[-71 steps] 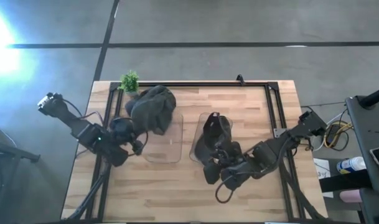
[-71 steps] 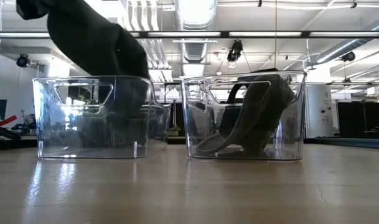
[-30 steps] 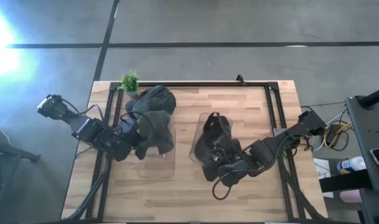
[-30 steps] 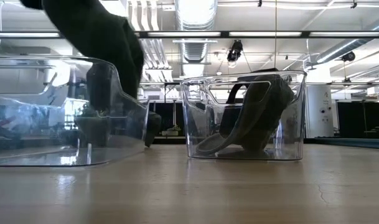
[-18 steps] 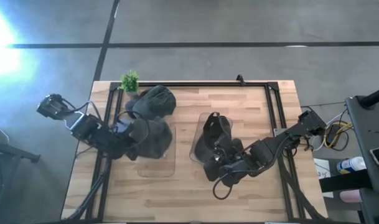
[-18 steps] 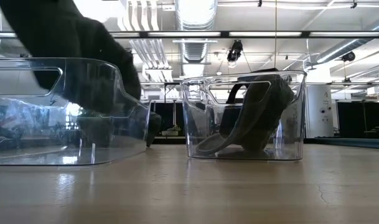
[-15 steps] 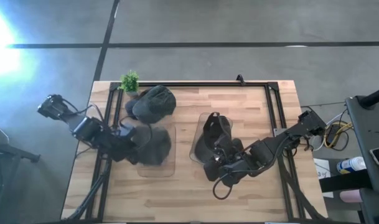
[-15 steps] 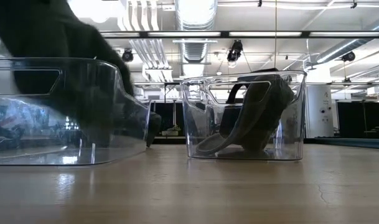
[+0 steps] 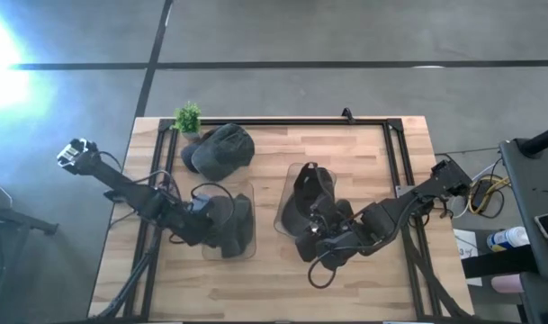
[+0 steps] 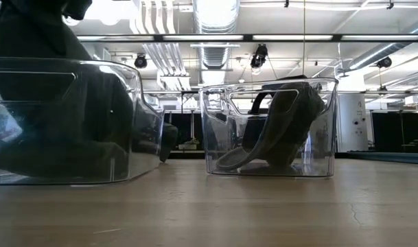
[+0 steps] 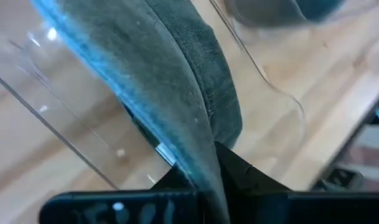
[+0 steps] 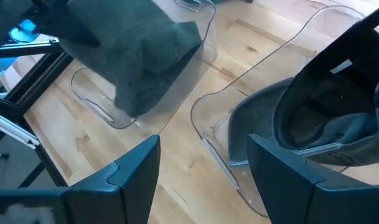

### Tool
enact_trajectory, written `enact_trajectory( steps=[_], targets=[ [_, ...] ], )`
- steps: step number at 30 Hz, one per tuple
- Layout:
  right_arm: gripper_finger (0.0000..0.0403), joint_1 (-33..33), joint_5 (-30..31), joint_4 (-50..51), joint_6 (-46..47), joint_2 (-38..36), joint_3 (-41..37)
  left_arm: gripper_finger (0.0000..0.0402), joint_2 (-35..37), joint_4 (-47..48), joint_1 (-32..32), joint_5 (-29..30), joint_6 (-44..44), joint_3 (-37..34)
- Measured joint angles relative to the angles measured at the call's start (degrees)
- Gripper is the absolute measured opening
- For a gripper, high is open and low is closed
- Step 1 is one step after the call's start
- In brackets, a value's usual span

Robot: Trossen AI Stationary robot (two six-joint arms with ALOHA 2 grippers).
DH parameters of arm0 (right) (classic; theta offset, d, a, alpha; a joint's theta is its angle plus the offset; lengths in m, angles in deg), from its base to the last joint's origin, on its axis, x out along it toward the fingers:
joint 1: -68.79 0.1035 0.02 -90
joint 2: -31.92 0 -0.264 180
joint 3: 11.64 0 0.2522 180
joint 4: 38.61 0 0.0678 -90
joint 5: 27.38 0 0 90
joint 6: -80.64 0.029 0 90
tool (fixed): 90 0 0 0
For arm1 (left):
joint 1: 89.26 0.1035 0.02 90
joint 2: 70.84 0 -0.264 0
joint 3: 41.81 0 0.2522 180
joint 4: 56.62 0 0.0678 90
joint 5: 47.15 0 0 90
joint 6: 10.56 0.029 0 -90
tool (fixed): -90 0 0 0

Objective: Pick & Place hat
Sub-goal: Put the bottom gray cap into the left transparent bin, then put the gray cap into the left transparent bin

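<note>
Held hat: a dark grey hat point(image 9: 227, 222) sits down inside the left clear bin point(image 9: 247, 245), filling most of it; in the low view its dark mass point(image 10: 54, 130) rests on the bin floor.
Left gripper: the left gripper point(image 9: 200, 220) reaches into that bin from the table's left side, its 2 fingers pinching a fold of the hat's fabric point(image 11: 177, 118), as the left wrist view shows.
Left clear bin: it stands on the wooden table point(image 9: 363, 148) left of centre, nearer the low camera than the other bin.
Right clear bin: the right clear bin point(image 10: 267, 127) holds 1 dark cap point(image 9: 307, 202) leaning upright against its wall.
Right gripper: the right gripper point(image 12: 201, 168) hangs over the right bin, jaws part open and holding nothing.
Third hat: 1 more grey hat point(image 9: 221, 147) lies on the table at the far side, behind the left bin, almost touching it.
Plant: a small green plant point(image 9: 187, 117) stands at the table's far left corner, just beside that hat.
</note>
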State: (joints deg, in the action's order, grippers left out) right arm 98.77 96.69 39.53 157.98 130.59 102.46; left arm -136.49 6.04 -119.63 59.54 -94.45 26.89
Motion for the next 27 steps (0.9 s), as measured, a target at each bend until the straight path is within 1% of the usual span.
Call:
enact_trajectory(
  steps=[4,9,12,14,16,19,22,25,27],
  targets=[
    [0.0233,0.0,-0.5,0.1,-0.3,0.0,0.0,0.0062,-1.9,-0.5,0.0,1.2,0.6,0.7],
    [0.0233,0.0,-3.2,0.2,-2.1,0.0,0.0,0.014,-4.2,-0.1,0.0,0.6,3.6,3.9],
    [0.0233,0.0,-4.2,0.1,-3.3,0.0,0.0,0.0179,-4.3,4.5,0.0,1.0,4.2,7.4],
    [0.0233,0.0,-4.3,0.1,-4.3,0.0,0.0,0.0197,-3.9,9.3,0.0,2.5,4.3,10.7],
    [0.0233,-0.2,-4.5,0.1,-5.7,0.0,0.0,0.0209,-3.4,13.9,0.0,4.7,4.3,14.6],
    [0.0233,-1.0,-5.2,-0.1,-8.0,-0.3,0.0,0.0214,-2.7,21.8,-0.1,9.7,3.8,21.0],
    [0.0233,-2.5,-5.9,-0.3,-10.6,-0.6,0.0,0.0215,-2.7,32.6,-0.1,16.7,-0.9,26.1],
    [0.0233,-4.4,-6.2,-0.3,-13.1,-0.7,0.0,0.0214,-2.7,41.6,0.4,22.0,-10.6,26.3],
    [0.0233,-5.9,-7.2,-0.4,-14.0,-0.7,0.0,0.0213,-1.7,40.2,1.4,24.6,-14.5,22.8]
  ],
)
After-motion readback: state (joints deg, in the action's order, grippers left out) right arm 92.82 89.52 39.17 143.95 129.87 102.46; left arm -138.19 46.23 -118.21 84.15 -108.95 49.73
